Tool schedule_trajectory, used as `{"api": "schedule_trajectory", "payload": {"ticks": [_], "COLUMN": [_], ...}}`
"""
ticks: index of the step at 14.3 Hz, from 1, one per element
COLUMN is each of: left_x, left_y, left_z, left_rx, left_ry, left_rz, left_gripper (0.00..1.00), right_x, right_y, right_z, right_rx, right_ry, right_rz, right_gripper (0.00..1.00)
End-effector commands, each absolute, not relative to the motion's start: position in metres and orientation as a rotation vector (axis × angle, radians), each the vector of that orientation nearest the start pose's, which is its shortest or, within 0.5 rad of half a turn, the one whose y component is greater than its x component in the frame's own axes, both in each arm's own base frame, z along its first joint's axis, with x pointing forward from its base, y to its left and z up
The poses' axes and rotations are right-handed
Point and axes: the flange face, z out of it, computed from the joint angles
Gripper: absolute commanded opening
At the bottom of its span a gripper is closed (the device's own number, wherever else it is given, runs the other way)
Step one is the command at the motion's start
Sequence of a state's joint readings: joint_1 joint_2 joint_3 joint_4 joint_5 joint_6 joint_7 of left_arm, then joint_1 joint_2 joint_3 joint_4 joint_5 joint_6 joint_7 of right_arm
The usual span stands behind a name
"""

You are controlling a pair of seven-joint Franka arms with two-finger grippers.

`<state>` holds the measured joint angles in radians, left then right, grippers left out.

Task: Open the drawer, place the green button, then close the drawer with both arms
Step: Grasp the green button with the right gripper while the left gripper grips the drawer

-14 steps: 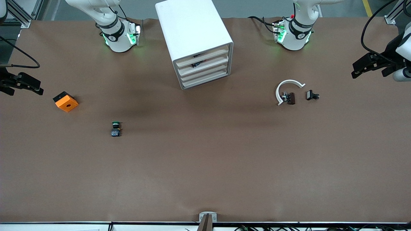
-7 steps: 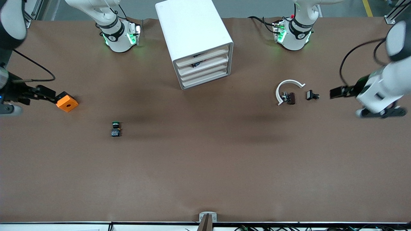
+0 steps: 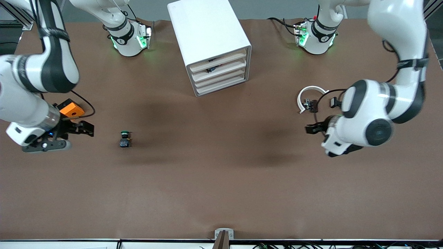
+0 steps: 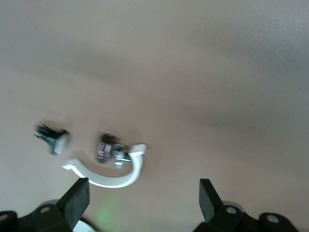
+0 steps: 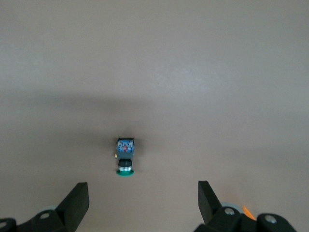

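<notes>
The button (image 3: 124, 139), green cap on a black and blue body, lies on the brown table toward the right arm's end. It also shows in the right wrist view (image 5: 125, 157). My right gripper (image 3: 88, 128) is open and empty, high over the table between the orange block and the button, apart from the button; the right wrist view shows it too (image 5: 141, 191). My left gripper (image 3: 309, 129) is open and empty over the table beside a white ring, and the left wrist view shows it too (image 4: 143, 186). The white cabinet (image 3: 207, 34) stands at the back; its drawers (image 3: 218, 73) all sit pushed in.
An orange block (image 3: 71, 110) lies partly under the right arm. A white C-shaped ring (image 3: 310, 90), a small dark part (image 3: 313, 105) and a black clip (image 3: 333, 101) lie by the left arm. The left wrist view shows the ring (image 4: 112, 180) and the clip (image 4: 53, 138).
Both arms have swung in from the table's ends. The right gripper has come past the orange block toward the button. The left gripper has come in beside the white ring.
</notes>
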<state>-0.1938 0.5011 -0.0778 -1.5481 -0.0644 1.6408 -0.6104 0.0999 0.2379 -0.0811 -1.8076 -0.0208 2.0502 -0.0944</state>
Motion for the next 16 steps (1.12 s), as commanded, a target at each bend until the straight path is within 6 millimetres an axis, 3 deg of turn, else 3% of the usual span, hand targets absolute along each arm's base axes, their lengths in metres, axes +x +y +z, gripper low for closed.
{"api": "schedule_trajectory", "payload": {"ticks": [1, 3, 4, 6, 9, 11, 13, 16], "left_x": [0.614, 0.591, 0.583, 0.573, 0.543, 0.535, 0.528, 0.503], "left_y": [-0.236, -0.288, -0.305, -0.32, -0.364, -0.378, -0.384, -0.403], "left_z": [0.3, 0.275, 0.264, 0.239, 0.213, 0.205, 0.2, 0.179], "left_rx": [-2.844, -2.798, -2.762, -2.598, -2.464, -2.235, -2.052, -1.833], "left_ry": [-0.727, -0.775, -0.91, -1.208, -1.314, -1.566, -1.696, -1.739], "left_rz": [0.616, 0.665, 0.761, 0.902, 0.975, 1.074, 1.054, 1.047], "left_gripper": [1.0, 1.0, 1.0, 1.0, 1.0, 1.0, 1.0, 1.0], "right_x": [0.621, 0.622, 0.622, 0.622, 0.622, 0.617, 0.609, 0.6], "right_y": [0.019, 0.021, 0.025, 0.024, 0.026, 0.032, 0.037, 0.042], "right_z": [0.373, 0.346, 0.334, 0.311, 0.281, 0.265, 0.252, 0.227], "right_rx": [-3.173, -3.171, -3.171, -3.172, -3.171, -3.16, -3.127, -3.125], "right_ry": [-0.23, -0.231, -0.241, -0.241, -0.246, -0.239, -0.194, -0.181], "right_rz": [0.006, 0.025, 0.035, 0.081, 0.134, 0.116, 0.11, 0.071], "right_gripper": [1.0, 1.0, 1.0, 1.0, 1.0, 1.0, 1.0, 1.0]}}
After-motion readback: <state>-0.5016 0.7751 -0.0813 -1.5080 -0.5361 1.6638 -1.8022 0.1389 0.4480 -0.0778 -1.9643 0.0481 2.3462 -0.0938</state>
